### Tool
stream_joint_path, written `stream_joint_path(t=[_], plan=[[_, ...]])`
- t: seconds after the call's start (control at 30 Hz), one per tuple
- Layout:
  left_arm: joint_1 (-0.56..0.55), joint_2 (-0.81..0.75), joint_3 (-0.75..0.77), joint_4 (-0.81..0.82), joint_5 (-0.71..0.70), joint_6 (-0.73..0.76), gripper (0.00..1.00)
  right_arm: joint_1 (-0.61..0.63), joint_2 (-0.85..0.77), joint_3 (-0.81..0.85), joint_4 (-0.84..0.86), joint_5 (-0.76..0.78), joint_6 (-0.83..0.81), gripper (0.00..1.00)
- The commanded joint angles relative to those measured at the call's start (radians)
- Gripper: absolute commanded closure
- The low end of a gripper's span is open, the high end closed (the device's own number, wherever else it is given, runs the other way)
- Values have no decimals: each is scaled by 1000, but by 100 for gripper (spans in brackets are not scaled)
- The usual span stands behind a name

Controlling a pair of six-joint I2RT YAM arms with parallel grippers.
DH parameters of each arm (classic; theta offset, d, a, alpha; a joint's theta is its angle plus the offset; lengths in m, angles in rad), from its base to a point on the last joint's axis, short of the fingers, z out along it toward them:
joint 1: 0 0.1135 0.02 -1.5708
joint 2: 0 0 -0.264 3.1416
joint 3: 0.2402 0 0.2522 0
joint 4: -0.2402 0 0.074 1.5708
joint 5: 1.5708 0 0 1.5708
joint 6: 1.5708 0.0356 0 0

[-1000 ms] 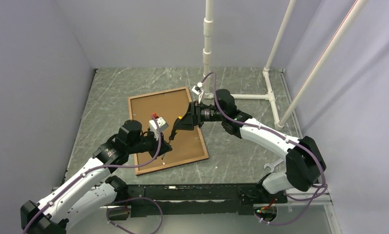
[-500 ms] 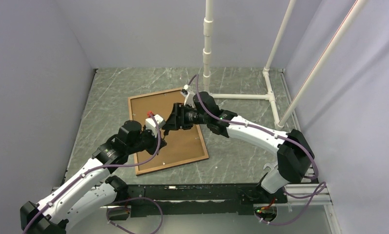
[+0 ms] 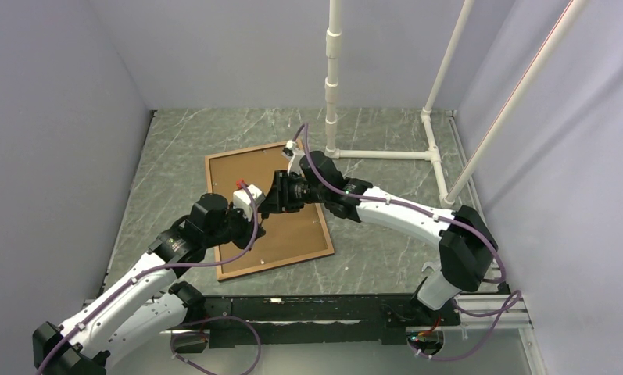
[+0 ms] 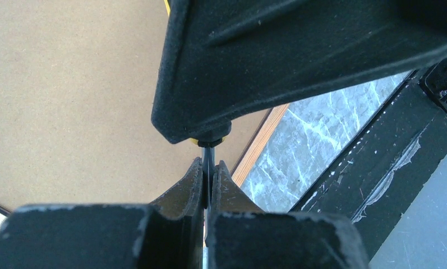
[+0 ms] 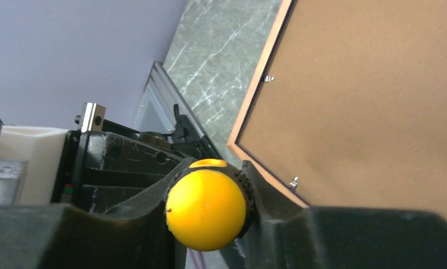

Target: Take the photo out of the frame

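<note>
The frame (image 3: 277, 263) lies face down on the table, and the photo's brown hardboard back (image 3: 245, 168) fills it. The printed side is hidden. My right gripper (image 3: 275, 201) is shut on the yellow handle of a screwdriver (image 5: 207, 208), above the board's middle. My left gripper (image 3: 258, 224) is shut on the screwdriver's thin metal shaft (image 4: 209, 152) just below the handle, above the board near the frame's edge (image 4: 259, 144). In the right wrist view the back (image 5: 367, 95) sits inside the rim (image 5: 260, 84), with small metal clips (image 5: 293, 182) along it.
A white pipe stand (image 3: 333, 78) rises at the back, with its base pipes (image 3: 386, 155) on the table to the right of the frame. Grey walls close the left, back and right. A black rail (image 3: 308, 308) runs along the near edge.
My right arm has moved a little left and down, and its gripper has closed on the screwdriver's handle. My left gripper has shifted slightly up and left. The frame has not moved.
</note>
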Motion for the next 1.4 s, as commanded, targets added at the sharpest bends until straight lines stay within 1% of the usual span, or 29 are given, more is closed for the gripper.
stream_joint_path(t=[0.0,0.03,0.07,0.17,0.2,0.23,0.27,0.3,0.33,0.37,0.43,0.47,0.53,0.6,0.63,0.7,0.77,0.93,1.13,1.23,1.37], plan=[[-5,-6,26,60,4,14,100,15,-6,25,13,42,-11,86],[-4,-6,26,61,8,13,100,15,-5,24,15,41,-13,97],[-3,-7,26,63,10,10,100,14,-5,20,14,39,-19,100],[-4,-2,31,56,16,5,100,15,-36,-13,22,74,-54,100],[-4,1,34,54,14,-4,96,15,-51,-27,24,105,-64,100],[-5,7,40,45,-2,-17,87,15,-70,-39,25,134,-79,100],[-4,15,48,34,-24,-35,67,16,-84,-47,20,173,-96,100],[-4,22,55,22,-45,-50,58,15,-95,-48,2,208,-105,100],[-4,27,61,12,-67,-65,43,15,-105,-48,-17,248,-114,100],[-4,30,68,4,-87,-81,36,15,-112,-46,-44,290,-122,100],[-3,26,72,1,-111,-105,28,15,-134,-46,-104,402,-144,100],[-4,22,72,1,-136,-125,25,15,-145,-49,-128,468,-156,100],[-2,12,78,-20,-215,-203,24,13,-175,-66,-169,597,-162,100],[-2,10,82,-47,-257,-275,24,11,-200,-79,-190,694,-208,100],[-3,11,76,-55,-261,-341,24,10,-202,-74,-210,738,-230,100],[-3,17,51,-49,-240,-426,25,2,-181,-29,-271,802,-261,100],[-3,23,10,-23,-180,-503,26,-12,-148,12,-317,839,-290,100],[-3,-16,-152,125,-46,-641,27,-68,-57,100,-387,788,-350,100],[-5,-92,-324,305,66,-783,28,-125,7,138,-372,673,-406,100],[-10,-87,-362,347,85,-826,29,-132,59,190,-411,645,-425,100],[-42,-41,-364,379,85,-841,29,-130,92,230,-434,624,-429,100]])
